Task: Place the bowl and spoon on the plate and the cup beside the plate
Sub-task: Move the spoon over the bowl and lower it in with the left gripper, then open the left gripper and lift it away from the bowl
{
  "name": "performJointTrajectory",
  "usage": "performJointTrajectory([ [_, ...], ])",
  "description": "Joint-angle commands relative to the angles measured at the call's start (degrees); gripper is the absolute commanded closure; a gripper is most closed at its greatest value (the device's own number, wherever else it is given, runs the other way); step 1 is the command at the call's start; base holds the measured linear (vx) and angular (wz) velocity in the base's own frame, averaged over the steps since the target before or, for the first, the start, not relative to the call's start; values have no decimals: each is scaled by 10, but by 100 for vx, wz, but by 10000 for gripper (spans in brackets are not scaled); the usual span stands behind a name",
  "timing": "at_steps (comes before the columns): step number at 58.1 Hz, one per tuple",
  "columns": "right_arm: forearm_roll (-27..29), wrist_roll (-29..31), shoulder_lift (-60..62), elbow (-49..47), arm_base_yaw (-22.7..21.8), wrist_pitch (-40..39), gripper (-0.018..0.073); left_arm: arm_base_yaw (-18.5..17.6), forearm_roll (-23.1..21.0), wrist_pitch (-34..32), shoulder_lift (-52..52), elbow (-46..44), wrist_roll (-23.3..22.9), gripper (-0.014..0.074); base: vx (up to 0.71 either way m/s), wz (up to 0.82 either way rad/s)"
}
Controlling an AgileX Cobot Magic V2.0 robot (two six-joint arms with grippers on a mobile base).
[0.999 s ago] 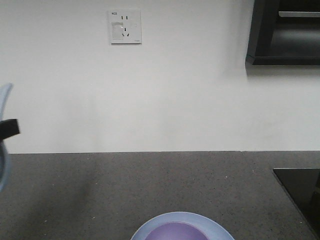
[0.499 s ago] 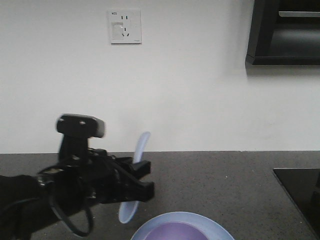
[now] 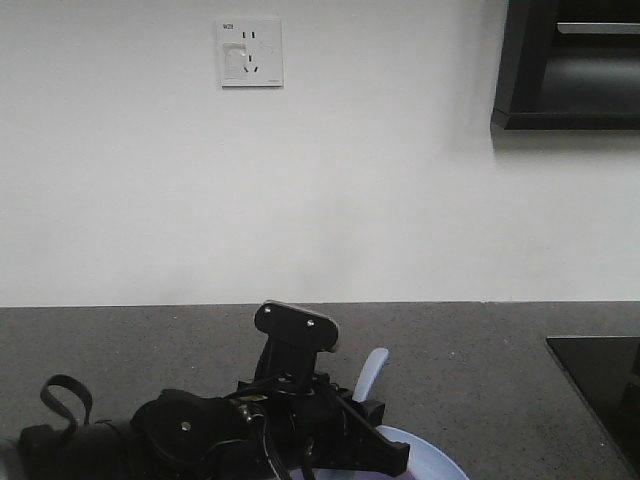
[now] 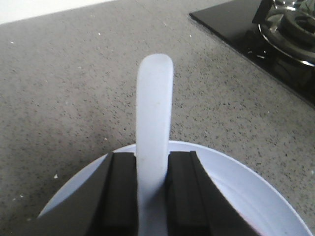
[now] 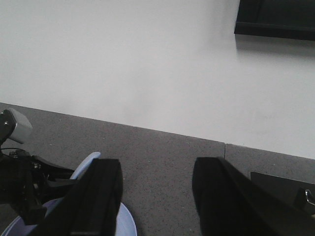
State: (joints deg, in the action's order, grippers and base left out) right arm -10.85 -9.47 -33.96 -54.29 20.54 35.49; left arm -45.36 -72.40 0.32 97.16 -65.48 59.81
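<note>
Spoon point(image 4: 153, 113) is held pinched in left gripper point(image 4: 151, 156), fingers closed narrow on its shaft. Its long axis runs straight up the left wrist frame, with the free end projecting past the far rim of plate point(image 4: 236, 172), which lies directly below the gripper in the lower frame. Right gripper point(image 5: 157, 196) is spread wide and empty, with the plate at its lower left. Left arm is judged nearer, so only a lowering is needed. Bowl and cup cannot be made out.
</note>
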Motion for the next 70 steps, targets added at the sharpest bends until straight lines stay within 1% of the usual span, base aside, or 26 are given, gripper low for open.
performJointTrajectory([
  [1,-12,2,-2,-16,-1,-44,151,-4,-4,-13,-26,-21,-1,386,0,0],
  [2,-12,2,-2,-16,-1,-44,151,-4,-4,-15,-26,-21,-1,368,0,0],
  [3,-12,2,-2,-16,-1,-44,151,-4,-4,-17,-27,-21,-1,330,0,0],
  [13,-13,2,-2,-16,-1,-44,151,-4,-4,-10,-27,-21,0,106,0,0],
  [19,-14,2,-2,-16,-1,-44,151,-2,-3,8,-30,-21,1,26,0,0],
  [22,-14,2,-2,-16,-1,-43,151,-2,4,5,-37,-21,1,15,0,0],
  [25,-14,2,-2,-16,-1,-43,151,-2,20,-11,-50,-21,1,20,0,0],
  [32,-16,2,-2,-16,-1,-43,151,-2,53,-90,-93,-21,1,56,0,0],
  [36,-19,2,-2,-16,-1,-43,151,8,59,-139,-125,-21,6,90,0,0],
  [41,-21,2,-2,-16,-1,-43,151,36,56,-152,-170,-21,37,135,0,0],
  [49,-27,2,-2,-16,-1,-43,151,91,53,-126,-225,-21,111,186,0,0],
  [56,-27,2,-2,-16,-1,-43,151,156,5,-114,-275,-20,148,192,0,0],
  [58,-27,2,-2,-16,-1,-43,151,179,-8,-109,-291,-20,169,192,0,0],
  [60,-27,2,-2,-16,-1,-43,151,198,-16,-104,-303,-20,187,192,0,0],
  [65,-27,2,-2,-16,-1,-42,151,239,-21,-91,-328,-20,251,192,0,0],
  [68,-27,2,-2,-16,-1,-40,151,264,-31,-97,-342,-20,274,192,0,0],
  [70,-27,2,-2,-16,-1,-38,151,279,-45,-107,-350,-20,279,192,0,0],
])
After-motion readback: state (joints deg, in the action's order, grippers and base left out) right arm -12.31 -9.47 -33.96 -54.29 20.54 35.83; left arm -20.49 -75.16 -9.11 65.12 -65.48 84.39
